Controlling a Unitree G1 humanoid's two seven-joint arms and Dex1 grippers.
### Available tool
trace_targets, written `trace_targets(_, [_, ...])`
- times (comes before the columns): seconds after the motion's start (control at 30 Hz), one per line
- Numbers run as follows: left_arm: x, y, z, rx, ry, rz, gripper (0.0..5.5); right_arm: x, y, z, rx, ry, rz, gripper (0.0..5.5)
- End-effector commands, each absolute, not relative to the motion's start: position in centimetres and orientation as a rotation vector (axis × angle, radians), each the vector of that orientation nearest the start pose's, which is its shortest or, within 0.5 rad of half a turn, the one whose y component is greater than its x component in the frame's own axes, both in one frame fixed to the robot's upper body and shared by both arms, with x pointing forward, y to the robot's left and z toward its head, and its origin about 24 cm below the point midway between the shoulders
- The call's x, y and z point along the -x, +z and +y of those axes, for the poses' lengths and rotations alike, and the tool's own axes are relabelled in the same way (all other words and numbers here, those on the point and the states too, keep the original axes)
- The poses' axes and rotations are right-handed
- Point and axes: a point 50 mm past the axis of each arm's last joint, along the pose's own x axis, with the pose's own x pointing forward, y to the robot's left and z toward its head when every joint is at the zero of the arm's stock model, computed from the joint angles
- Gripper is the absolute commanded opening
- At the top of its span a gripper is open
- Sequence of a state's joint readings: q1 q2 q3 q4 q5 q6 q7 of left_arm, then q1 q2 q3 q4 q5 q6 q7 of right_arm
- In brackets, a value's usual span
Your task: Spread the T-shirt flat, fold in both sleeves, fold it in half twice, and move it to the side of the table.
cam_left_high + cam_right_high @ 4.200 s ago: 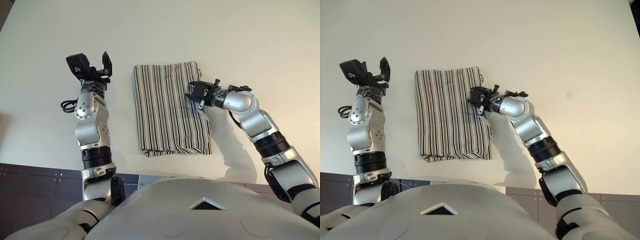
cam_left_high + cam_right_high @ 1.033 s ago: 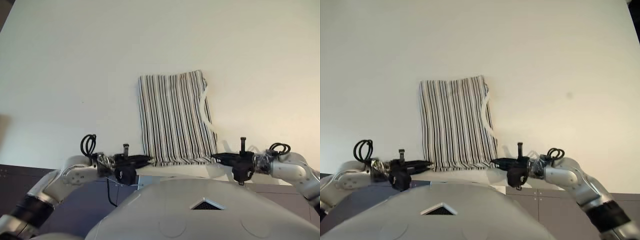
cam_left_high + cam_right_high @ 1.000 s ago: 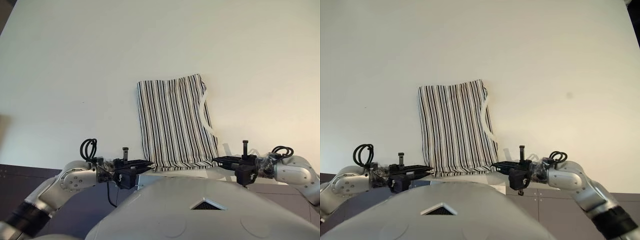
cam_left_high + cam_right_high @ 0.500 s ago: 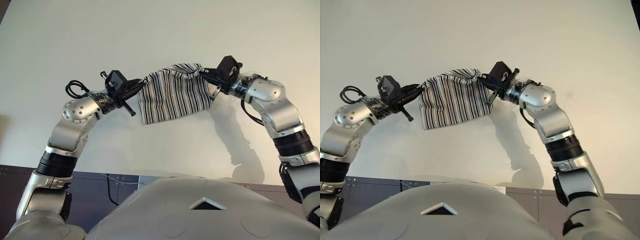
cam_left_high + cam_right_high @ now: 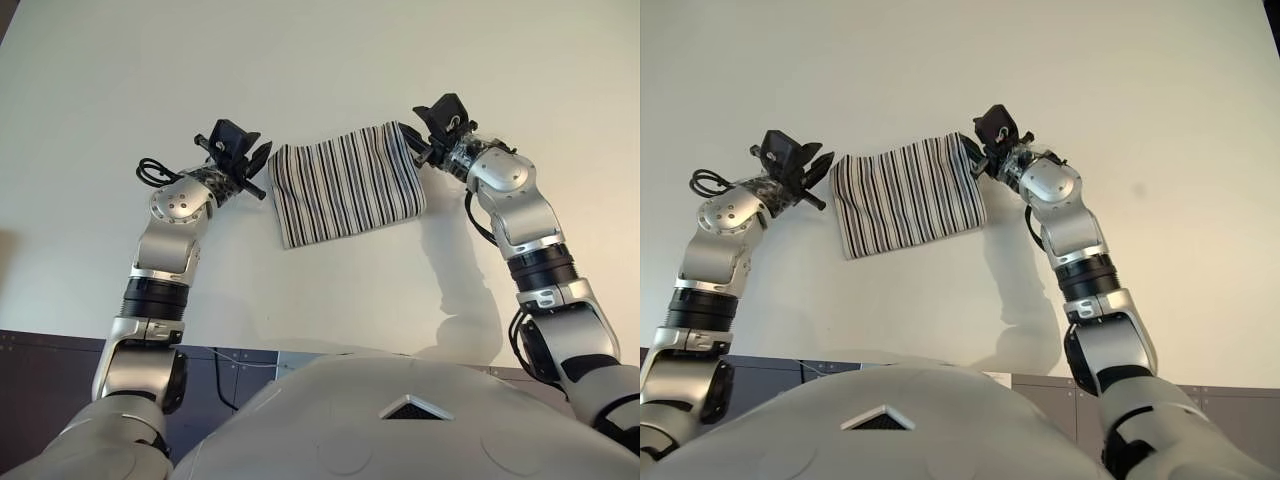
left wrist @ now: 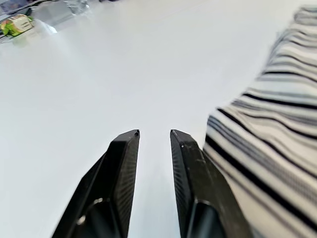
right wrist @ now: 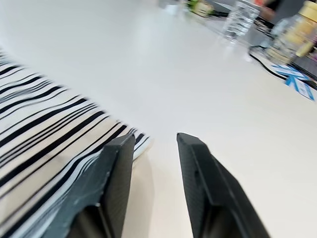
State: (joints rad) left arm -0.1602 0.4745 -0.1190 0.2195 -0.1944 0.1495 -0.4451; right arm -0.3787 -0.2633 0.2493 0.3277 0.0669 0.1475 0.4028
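The striped T-shirt [image 5: 345, 185] lies on the white table [image 5: 320, 60] as a small folded rectangle, slightly askew, its far edge between my two arms. My left gripper [image 5: 260, 170] sits open just off the shirt's far left corner; in the left wrist view its fingers [image 6: 124, 148] stand a little apart over bare table, with the striped cloth [image 6: 267, 139] beside one finger. My right gripper [image 5: 417, 148] is open at the far right corner. In the right wrist view the shirt's edge [image 7: 44, 129] lies beside one finger [image 7: 116, 163]. Neither gripper holds cloth.
The table's near edge [image 5: 60, 335] runs along the bottom, with a dark floor below. In the right wrist view a glass [image 7: 238, 20] and a bottle [image 7: 299, 29] stand at the far end. Small items [image 6: 17, 22] lie far off in the left wrist view.
Half a second ago both grippers held the shirt's near edge lifted and carried toward the far edge. Now the shirt lies flat, folded in half, and both grippers have let go.
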Motion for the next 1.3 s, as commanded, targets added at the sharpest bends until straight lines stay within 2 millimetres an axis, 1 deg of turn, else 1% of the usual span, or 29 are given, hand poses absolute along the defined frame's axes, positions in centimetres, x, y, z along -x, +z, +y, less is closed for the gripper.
trace_targets(0.03, [-28.3,2.4,21.7,-0.225,-0.374,0.312,1.14,-30.9,6.8,-10.0,0.057,0.721,0.144,1.61])
trace_targets(0.07, [-28.3,2.1,22.1,-0.227,-0.344,0.324,1.14,-30.4,6.9,-9.6,0.044,0.783,0.152,1.61])
trace_targets(0.1, [-28.3,1.9,22.5,-0.21,-0.294,0.329,1.14,-29.2,6.5,-9.1,0.07,0.892,0.172,1.61])
trace_targets(0.17, [-28.3,1.7,23.1,-0.135,-0.18,0.314,1.14,-27.1,4.8,-8.5,0.17,1.046,0.234,1.61])
trace_targets(0.2, [-28.1,1.5,23.1,-0.095,-0.127,0.302,1.14,-26.5,4.2,-8.2,0.203,1.083,0.254,1.61])
trace_targets(0.3, [-27.1,0.6,22.6,-0.006,-0.017,0.291,1.14,-26.0,3.2,-6.9,0.294,1.101,0.277,1.61])
trace_targets(0.37, [-26.7,0.1,22.3,0.062,0.054,0.294,1.14,-25.9,2.4,-5.4,0.323,1.056,0.277,1.61])
trace_targets(0.43, [-26.6,0.3,21.8,0.139,0.096,0.272,1.14,-26.0,2.8,-3.8,0.256,0.976,0.221,1.61])
trace_targets(0.5, [-26.5,0.7,21.2,0.172,0.087,0.25,1.14,-26.1,4.8,-2.8,0.222,0.903,0.111,1.61])
trace_targets(0.53, [-26.3,0.8,21.1,0.176,0.08,0.247,1.14,-26.2,5.6,-2.5,0.243,0.88,0.067,1.61])
trace_targets(0.57, [-26.1,0.8,21.1,0.178,0.074,0.249,1.14,-26.2,5.9,-2.2,0.261,0.862,0.06,1.61])
trace_targets(0.63, [-26.0,0.7,21.1,0.179,0.06,0.252,1.14,-26.6,3.8,-2.5,0.347,0.796,0.168,1.61])
trace_targets(0.67, [-26.1,0.8,20.9,0.179,0.051,0.253,1.14,-26.7,2.4,-3.2,0.378,0.759,0.232,1.61])
trace_targets(0.73, [-26.1,0.7,21.0,0.179,0.047,0.255,1.14,-26.3,-0.2,-5.0,0.367,0.7,0.381,1.61])
trace_targets(0.8, [-25.9,0.5,21.3,0.187,0.077,0.262,1.14,-25.5,-1.9,-5.7,0.321,0.709,0.5,1.61])
trace_targets(0.83, [-25.9,0.3,21.5,0.192,0.092,0.265,1.14,-25.4,-2.3,-5.8,0.271,0.715,0.55,1.61])
trace_targets(0.9, [-26.0,0.3,21.6,0.198,0.111,0.261,1.14,-26.2,-1.9,-5.9,0.232,0.696,0.568,1.61])
trace_targets(0.97, [-26.1,0.5,21.9,0.205,0.128,0.253,1.14,-28.2,-0.1,-7.4,0.126,0.508,0.52,1.61])
trace_targets(1.0, [-26.1,0.5,22.2,0.214,0.148,0.25,1.14,-29.4,0.7,-9.5,0.068,0.335,0.491,1.61])
trace_targets(1.03, [-25.9,0.4,22.8,0.229,0.195,0.245,1.14,-30.7,1.2,-12.3,0.008,0.126,0.473,1.61])
trace_targets(1.07, [-25.9,0.3,23.4,0.245,0.247,0.244,1.14,-31.3,1.4,-16.6,-0.034,-0.143,0.467,1.61])
trace_targets(1.1, [-25.5,0.0,24.3,0.262,0.327,0.24,1.14,-31.4,1.2,-21.7,-0.093,-0.451,0.478,1.61])
trace_targets(1.13, [-25.2,-0.2,25.2,0.278,0.413,0.238,1.14,-30.4,0.8,-26.0,-0.149,-0.724,0.506,1.61])
trace_targets(1.17, [-24.9,-0.4,25.7,0.294,0.484,0.236,1.14,-29.2,0.5,-29.0,-0.191,-0.923,0.529,1.61])
trace_targets(1.2, [-24.7,-0.4,26.1,0.291,0.536,0.228,1.14,-28.3,0.4,-30.9,-0.215,-1.049,0.54,1.61])
trace_targets(1.23, [-24.8,-0.4,26.2,0.29,0.566,0.221,1.14,-27.7,0.3,-31.8,-0.227,-1.113,0.543,1.61])
trace_targets(1.27, [-25.0,-0.3,26.2,0.291,0.592,0.211,1.14,-27.6,0.4,-32.2,-0.233,-1.151,0.536,1.61])
trace_targets(1.3, [-25.2,-0.2,26.0,0.293,0.605,0.198,1.14,-27.8,0.4,-32.2,-0.25,-1.159,0.527,1.61])
